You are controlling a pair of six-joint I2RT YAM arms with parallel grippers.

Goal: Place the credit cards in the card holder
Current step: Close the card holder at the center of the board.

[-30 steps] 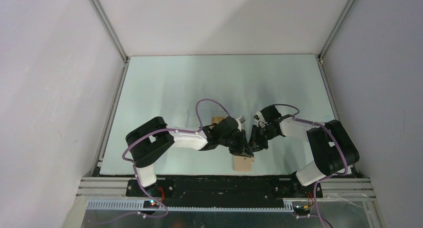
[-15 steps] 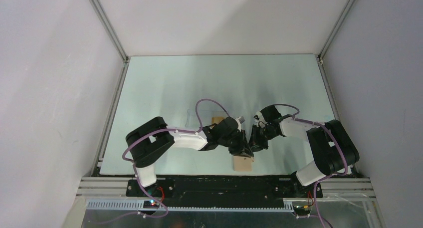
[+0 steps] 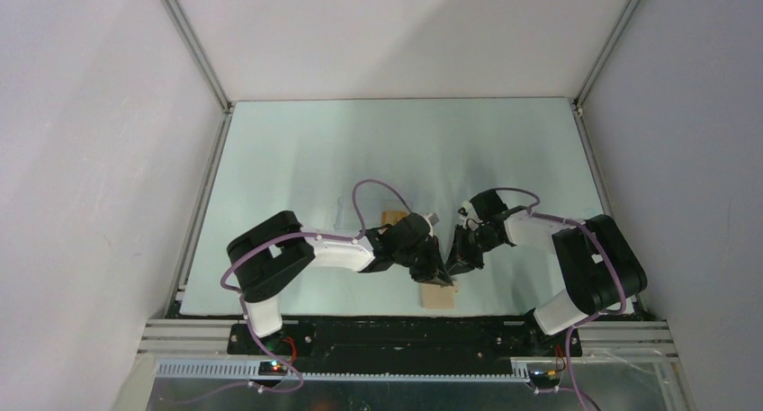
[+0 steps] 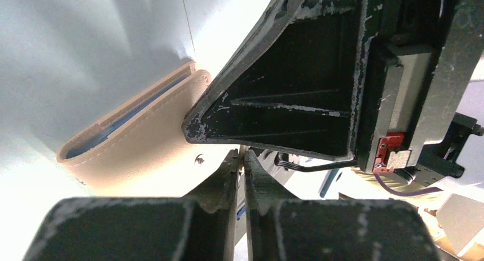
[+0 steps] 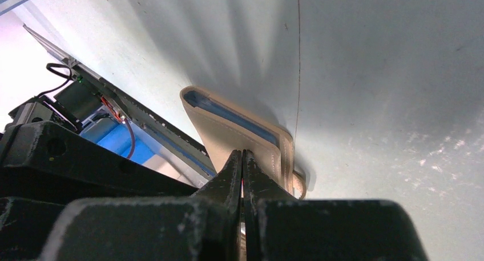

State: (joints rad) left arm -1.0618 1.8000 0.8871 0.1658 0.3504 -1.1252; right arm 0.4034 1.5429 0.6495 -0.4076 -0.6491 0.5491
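Observation:
The tan card holder (image 3: 438, 295) lies near the table's front edge and stands partly open, showing its blue lining in the left wrist view (image 4: 137, 138) and the right wrist view (image 5: 240, 132). My left gripper (image 3: 439, 272) (image 4: 241, 154) is shut on a thin tan edge of the card holder beside its snap. My right gripper (image 3: 453, 265) (image 5: 242, 152) is shut tight at the card holder's near leaf, with a thin orange-red sliver between its fingers that looks like a credit card. The two grippers almost touch. Another orange-tan card (image 3: 392, 217) lies behind the left wrist.
A clear plastic box (image 3: 346, 209) sits left of the loose card, hard to make out. The right gripper's body (image 4: 297, 89) fills the upper right of the left wrist view. The black front rail (image 3: 405, 332) runs just below the card holder.
The left gripper has edged very slightly left over the card holder and closed the last bit; otherwise nothing visibly differs.

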